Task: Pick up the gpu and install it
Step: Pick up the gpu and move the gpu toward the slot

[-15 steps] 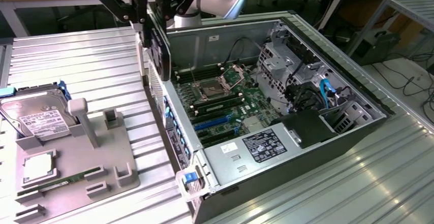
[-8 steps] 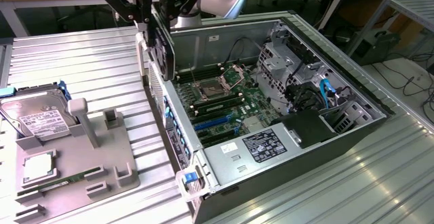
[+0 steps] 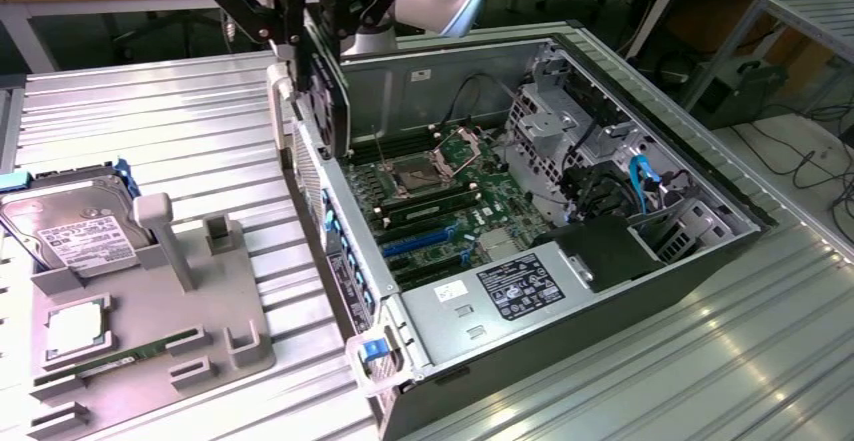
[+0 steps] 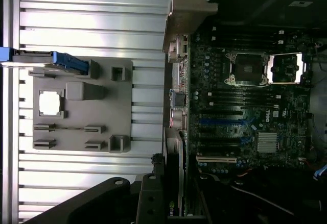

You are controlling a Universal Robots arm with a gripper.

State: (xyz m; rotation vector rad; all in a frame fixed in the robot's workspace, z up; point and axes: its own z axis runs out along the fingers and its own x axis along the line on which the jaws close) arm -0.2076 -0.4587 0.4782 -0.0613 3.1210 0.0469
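One gripper (image 3: 315, 36) clamps the gpu (image 3: 323, 101) upright over the open case (image 3: 561, 366), which holds a motherboard (image 3: 461, 211)

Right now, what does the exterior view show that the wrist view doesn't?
Exterior view adds the power supply with its label and the hard drive's labelled face. Wrist view adds a green logo on the gpu. Both share the held gpu, the motherboard and the grey tray.
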